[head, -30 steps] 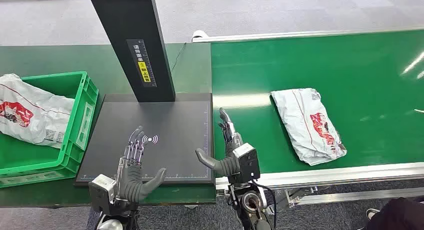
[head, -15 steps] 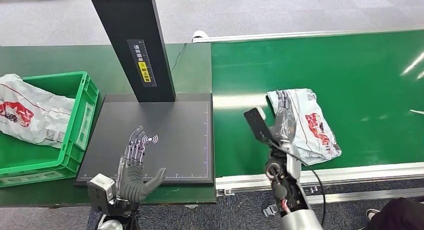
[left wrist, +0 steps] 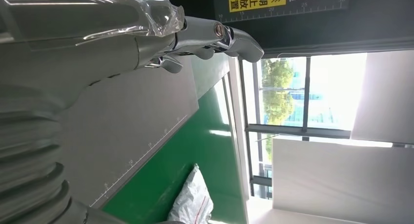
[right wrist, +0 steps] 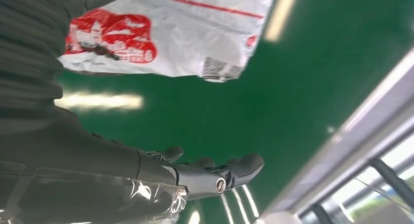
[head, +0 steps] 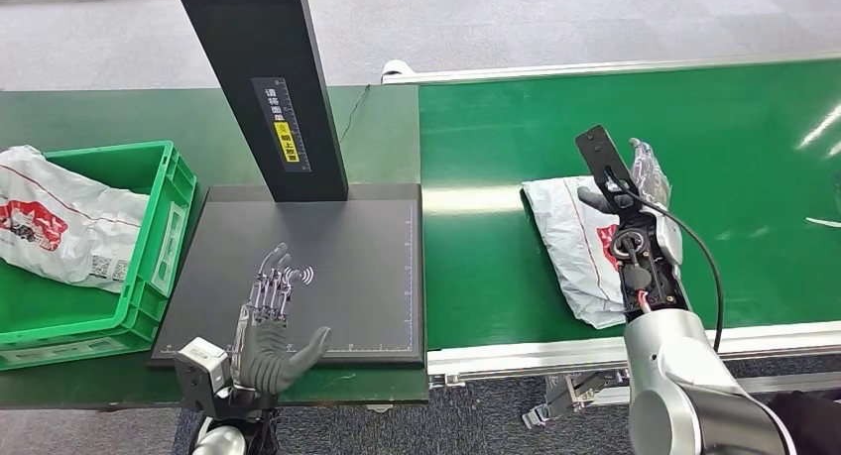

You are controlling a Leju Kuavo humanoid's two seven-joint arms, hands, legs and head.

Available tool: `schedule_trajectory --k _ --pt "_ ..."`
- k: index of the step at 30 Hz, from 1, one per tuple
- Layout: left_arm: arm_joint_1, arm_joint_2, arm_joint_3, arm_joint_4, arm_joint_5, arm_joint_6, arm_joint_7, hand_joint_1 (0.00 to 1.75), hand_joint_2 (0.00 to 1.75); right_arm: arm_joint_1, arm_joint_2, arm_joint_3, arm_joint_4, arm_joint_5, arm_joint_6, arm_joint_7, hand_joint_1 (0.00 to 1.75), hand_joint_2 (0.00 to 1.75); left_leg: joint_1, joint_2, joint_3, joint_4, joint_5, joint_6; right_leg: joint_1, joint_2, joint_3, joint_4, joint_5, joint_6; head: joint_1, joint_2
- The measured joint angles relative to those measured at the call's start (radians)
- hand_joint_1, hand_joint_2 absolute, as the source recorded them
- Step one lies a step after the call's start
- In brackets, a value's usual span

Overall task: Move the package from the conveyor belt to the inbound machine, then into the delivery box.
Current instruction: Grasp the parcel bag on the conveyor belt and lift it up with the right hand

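The package (head: 570, 242), a white plastic mailer with red print, lies flat on the green conveyor belt (head: 486, 277) near its front edge. My right hand (head: 640, 177) hovers over the package's far end with fingers stretched out, holding nothing; in the right wrist view the package (right wrist: 185, 33) lies beside the straight fingers (right wrist: 215, 177). My left hand (head: 268, 326) is open above the front of the inbound machine's black plate (head: 357, 247). In the left wrist view, its fingers (left wrist: 210, 36) stretch over the plate (left wrist: 132, 126), with the package (left wrist: 193, 202) far off.
The machine's black column (head: 268, 78) rises from the back of the plate. A green delivery box (head: 164, 237) stands to the left of the plate with another white mailer (head: 60, 227) in it. The belt's silver rail (head: 555, 351) runs along the front.
My right arm has swung from the plate's right edge out over the belt and now reaches above the package. The package has shifted a little to the left. My left hand has barely moved.
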Motion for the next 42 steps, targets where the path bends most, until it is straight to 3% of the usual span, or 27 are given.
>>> schedule_trajectory --k 8,26,42 --pt "-0.022 0.008 0.005 0.023 0.017 -0.008 -0.003 0.00 1.75 -0.039 -0.014 -0.012 0.062 0.077 0.135 0.104 0.00 1.75 0.000 0.000 0.000 0.000 0.000 0.000 0.000 0.000 0.000 0.000 0.000 0.000 0.000 0.000" --pt "-0.080 0.014 0.011 0.091 0.025 -0.007 -0.003 0.00 1.75 0.033 0.013 -0.016 0.128 0.167 0.331 0.075 0.00 1.75 0.000 0.000 0.000 0.000 0.000 0.000 0.000 0.000 0.000 0.000 0.000 0.000 0.000 0.000" --pt "-0.089 0.018 0.018 0.112 0.033 -0.007 -0.002 0.00 1.75 0.077 0.043 -0.004 0.144 0.243 0.354 0.114 0.00 1.75 0.000 0.000 0.000 0.000 0.000 0.000 0.000 0.000 0.000 0.000 0.000 0.000 0.000 0.000"
